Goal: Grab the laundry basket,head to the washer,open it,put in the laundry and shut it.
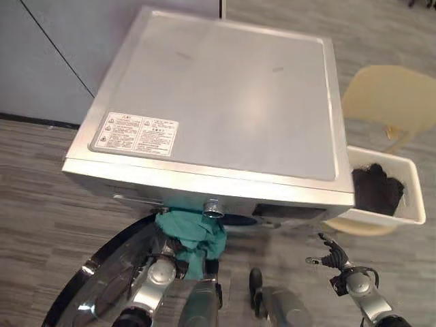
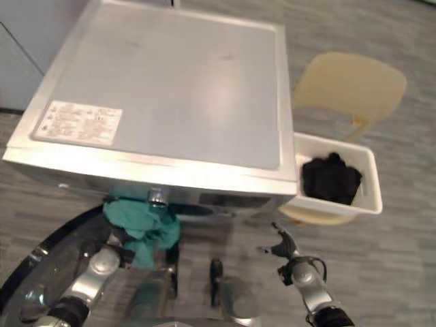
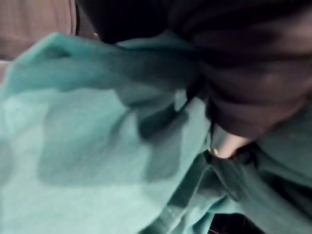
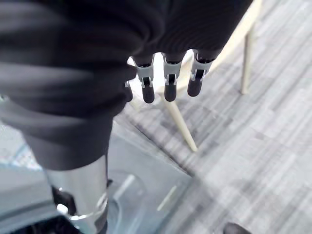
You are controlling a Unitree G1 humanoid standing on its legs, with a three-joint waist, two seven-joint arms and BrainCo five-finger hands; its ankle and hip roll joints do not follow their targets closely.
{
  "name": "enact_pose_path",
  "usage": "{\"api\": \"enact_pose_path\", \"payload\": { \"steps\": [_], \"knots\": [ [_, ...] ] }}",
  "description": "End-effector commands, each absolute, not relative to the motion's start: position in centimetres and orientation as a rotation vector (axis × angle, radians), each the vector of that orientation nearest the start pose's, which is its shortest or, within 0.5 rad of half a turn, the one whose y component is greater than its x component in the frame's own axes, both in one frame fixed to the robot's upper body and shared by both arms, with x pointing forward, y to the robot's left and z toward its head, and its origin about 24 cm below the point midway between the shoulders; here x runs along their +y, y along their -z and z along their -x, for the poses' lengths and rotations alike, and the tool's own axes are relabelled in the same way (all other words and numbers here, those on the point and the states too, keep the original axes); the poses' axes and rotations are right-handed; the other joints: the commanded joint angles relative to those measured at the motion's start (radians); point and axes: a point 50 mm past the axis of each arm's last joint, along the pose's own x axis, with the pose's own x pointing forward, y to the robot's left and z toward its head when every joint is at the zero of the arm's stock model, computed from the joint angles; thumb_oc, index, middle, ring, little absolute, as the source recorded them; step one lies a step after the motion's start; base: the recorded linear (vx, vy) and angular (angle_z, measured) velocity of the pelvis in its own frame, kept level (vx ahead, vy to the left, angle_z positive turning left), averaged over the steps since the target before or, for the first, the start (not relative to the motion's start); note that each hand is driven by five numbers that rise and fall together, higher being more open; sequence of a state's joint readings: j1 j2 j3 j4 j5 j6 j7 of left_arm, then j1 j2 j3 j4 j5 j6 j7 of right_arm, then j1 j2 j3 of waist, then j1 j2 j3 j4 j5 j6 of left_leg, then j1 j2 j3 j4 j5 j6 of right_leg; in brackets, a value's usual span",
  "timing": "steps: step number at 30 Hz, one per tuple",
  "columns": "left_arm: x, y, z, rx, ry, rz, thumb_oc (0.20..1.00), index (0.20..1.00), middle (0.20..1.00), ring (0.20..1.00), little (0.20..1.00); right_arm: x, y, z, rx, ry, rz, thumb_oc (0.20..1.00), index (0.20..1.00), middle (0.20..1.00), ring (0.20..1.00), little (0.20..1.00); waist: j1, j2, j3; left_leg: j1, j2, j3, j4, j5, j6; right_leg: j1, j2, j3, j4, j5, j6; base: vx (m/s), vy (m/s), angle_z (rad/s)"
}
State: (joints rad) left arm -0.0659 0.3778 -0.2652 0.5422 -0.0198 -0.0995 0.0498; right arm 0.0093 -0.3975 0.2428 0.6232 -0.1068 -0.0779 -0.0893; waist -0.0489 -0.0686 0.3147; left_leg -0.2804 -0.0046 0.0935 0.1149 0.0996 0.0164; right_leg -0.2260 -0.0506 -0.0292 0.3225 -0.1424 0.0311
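Grey wood-look floor, pale wall panels behind at upper left. Silver washer fills the middle of both eye views, seen from above, w/ a white warning label on its lid near the front left corner.

Far left, low: the washer's round door is swung open, chrome rim and dark glass facing up.

Next, the left hand is up at the washer's front opening, just under the front edge, buried in a teal cloth. Left wrist view shows the teal cloth bunched right round the hand, dark cover above it, a pale bit of finger poking through the folds. Fingers mostly hidden in the cloth, so can't tell how far they're closed, but they're clamped on it. The cloth hangs partly out of the opening, below a small chrome knob on the front panel.

Right of centre: right hand hangs free in front of the washer, touching nothing. In its wrist view the fingers are together in a row, gently bent, nothing betw. them, floor beyond.

Far right: white laundry basket sits on a pale yellow chair, just beside the washer's right side, w/ dark laundry still inside.
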Motion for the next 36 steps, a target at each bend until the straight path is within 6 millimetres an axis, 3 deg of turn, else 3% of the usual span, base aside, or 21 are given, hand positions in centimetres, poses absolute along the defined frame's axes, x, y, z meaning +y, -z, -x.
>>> {"api": "enact_pose_path", "payload": {
  "steps": [1, 6, 7, 11, 14, 16, 19, 20, 21, 24, 25, 26, 29, 31, 36],
  "knots": [
    [21.7, 2.4, -25.0, 0.263, 0.061, -0.464, 0.200, 0.200, 0.200, 0.200, 0.200, -22.3, 5.6, -23.1, 0.437, -0.063, 0.560, 1.000, 1.000, 1.000, 1.000, 1.000, 0.041, -0.030, 0.064, -0.011, 0.042, 0.035, 0.189, -0.209, -0.013, -0.083, -0.019, 0.018, 0.006, 0.067, 0.052, -0.11, 0.044, -0.89],
    [20.7, 0.0, -27.6, 0.158, 0.036, -0.439, 0.200, 0.200, 0.200, 0.200, 0.200, -21.9, 3.9, -25.0, 0.352, -0.029, 0.537, 1.000, 1.000, 1.000, 1.000, 1.000, 0.016, -0.031, 0.118, -0.195, 0.045, 0.047, 0.403, -0.272, 0.014, -0.258, -0.028, 0.022, 0.156, 0.035, 0.027, -0.17, -0.024, -0.15],
    [20.6, -0.6, -28.1, 0.128, 0.025, -0.428, 0.200, 0.200, 0.200, 0.200, 0.200, -21.7, 3.5, -25.3, 0.330, -0.017, 0.527, 1.000, 1.000, 1.000, 1.000, 1.000, 0.012, -0.028, 0.127, -0.227, 0.057, 0.042, 0.456, -0.314, 0.009, -0.294, -0.023, 0.023, 0.210, -0.006, 0.026, -0.06, -0.066, 0.22],
    [19.6, -3.7, -30.1, 0.002, -0.005, -0.396, 0.200, 0.200, 0.200, 0.200, 0.200, -21.4, 1.9, -26.4, 0.251, 0.017, 0.491, 1.000, 1.000, 1.000, 1.000, 1.000, -0.003, -0.017, 0.131, -0.443, 0.088, 0.025, 0.679, -0.368, 0.026, -0.490, -0.008, 0.025, 0.388, -0.064, -0.003, -0.13, -0.081, 0.04],
    [18.9, -9.0, -33.2, -0.184, -0.072, -0.378, 0.200, 0.200, 0.200, 0.200, 0.200, -21.3, 0.5, -27.0, 0.175, 0.043, 0.468, 1.000, 1.000, 1.000, 1.000, 1.000, -0.025, 0.001, 0.119, -0.676, 0.114, -0.013, 0.882, -0.420, 0.039, -0.729, 0.003, 0.020, 0.595, -0.134, -0.024, -0.13, -0.089, -0.07],
    [18.9, -15.2, -35.9, -0.369, -0.135, -0.429, 0.200, 0.200, 0.200, 0.200, 0.200, -21.1, 0.0, -26.8, 0.133, 0.031, 0.440, 1.000, 1.000, 1.000, 1.000, 1.000, -0.053, 0.005, 0.114, -0.807, 0.131, -0.040, 1.006, -0.462, 0.047, -0.864, 0.004, 0.030, 0.725, -0.185, -0.040, -0.05, -0.072, 0.06],
    [19.6, -20.8, -37.5, -0.505, -0.212, -0.507, 0.200, 0.200, 0.200, 0.200, 0.200, -20.7, 0.0, -26.6, 0.115, 0.005, 0.413, 1.000, 1.000, 1.000, 1.000, 1.000, -0.071, 0.008, 0.102, -0.896, 0.134, -0.060, 1.084, -0.486, 0.050, -0.951, 0.003, 0.031, 0.806, -0.216, -0.050, -0.01, -0.065, -0.04],
    [20.2, -26.7, -38.1, -0.648, -0.317, -0.596, 0.200, 0.200, 0.200, 0.200, 0.200, -20.2, -0.3, -26.8, 0.090, -0.022, 0.399, 1.000, 1.000, 1.000, 1.000, 1.000, -0.086, 0.011, 0.095, -0.954, 0.139, -0.074, 1.144, -0.504, 0.051, -1.007, 0.007, 0.035, 0.862, -0.231, -0.055, 0.00, -0.066, -0.05],
    [20.2, -26.8, -38.1, -0.651, -0.317, -0.597, 0.200, 0.200, 0.200, 0.200, 0.200, -20.2, -0.4, -26.9, 0.087, -0.021, 0.396, 1.000, 1.000, 1.000, 1.000, 1.000, -0.085, 0.011, 0.096, -0.959, 0.139, -0.075, 1.148, -0.506, 0.051, -1.011, 0.007, 0.034, 0.865, -0.233, -0.055, 0.00, -0.048, 0.10],
    [21.1, -30.6, -38.1, -0.739, -0.426, -0.727, 0.200, 0.200, 0.200, 0.200, 0.200, -19.9, -0.9, -27.2, 0.056, -0.046, 0.395, 1.000, 1.000, 1.000, 1.000, 1.000, -0.096, 0.010, 0.094, -1.005, 0.142, -0.087, 1.184, -0.514, 0.047, -1.053, 0.010, 0.033, 0.897, -0.234, -0.051, -0.01, -0.026, 0.08],
    [21.7, -32.8, -38.2, -0.751, -0.470, -0.820, 0.896, 0.896, 0.896, 0.896, 0.896, -20.0, -1.3, -27.3, 0.032, -0.060, 0.395, 1.000, 1.000, 1.000, 1.000, 1.000, -0.103, 0.009, 0.090, -1.036, 0.140, -0.090, 1.207, -0.515, 0.046, -1.078, 0.010, 0.027, 0.913, -0.230, -0.050, -0.02, -0.018, -0.16],
    [21.7, -32.9, -38.2, -0.752, -0.470, -0.820, 1.000, 1.000, 1.000, 1.000, 1.000, -20.0, -1.4, -27.3, 0.032, -0.060, 0.393, 1.000, 1.000, 1.000, 1.000, 1.000, -0.102, 0.008, 0.090, -1.037, 0.140, -0.090, 1.208, -0.515, 0.046, -1.079, 0.010, 0.027, 0.913, -0.231, -0.050, -0.02, -0.027, -0.10],
    [22.6, -35.0, -38.4, -0.706, -0.470, -0.953, 1.000, 1.000, 1.000, 1.000, 1.000, -20.5, -1.9, -27.8, 0.026, -0.067, 0.403, 1.000, 1.000, 1.000, 1.000, 1.000, -0.109, 0.012, 0.086, -1.067, 0.137, -0.090, 1.222, -0.512, 0.046, -1.101, 0.010, 0.027, 0.920, -0.225, -0.049, -0.03, -0.009, 0.17],
    [22.6, -35.6, -38.8, -0.643, -0.429, -1.145, 1.000, 1.000, 1.000, 1.000, 1.000, -20.8, -2.4, -28.1, 0.019, -0.085, 0.419, 1.000, 1.000, 1.000, 1.000, 1.000, -0.109, 0.015, 0.078, -1.079, 0.132, -0.089, 1.224, -0.506, 0.042, -1.117, 0.009, 0.024, 0.930, -0.218, -0.046, -0.03, -0.015, 0.15],
    [22.7, -34.5, -39.4, -0.525, -0.327, -1.273, 1.000, 1.000, 1.000, 1.000, 1.000, -21.2, -2.3, -28.1, 0.045, -0.095, 0.438, 1.000, 1.000, 1.000, 1.000, 1.000, -0.103, 0.018, 0.066, -1.090, 0.127, -0.085, 1.217, -0.495, 0.038, -1.129, 0.006, 0.029, 0.934, -0.210, -0.044, -0.02, -0.009, 0.09]
  ]
}}
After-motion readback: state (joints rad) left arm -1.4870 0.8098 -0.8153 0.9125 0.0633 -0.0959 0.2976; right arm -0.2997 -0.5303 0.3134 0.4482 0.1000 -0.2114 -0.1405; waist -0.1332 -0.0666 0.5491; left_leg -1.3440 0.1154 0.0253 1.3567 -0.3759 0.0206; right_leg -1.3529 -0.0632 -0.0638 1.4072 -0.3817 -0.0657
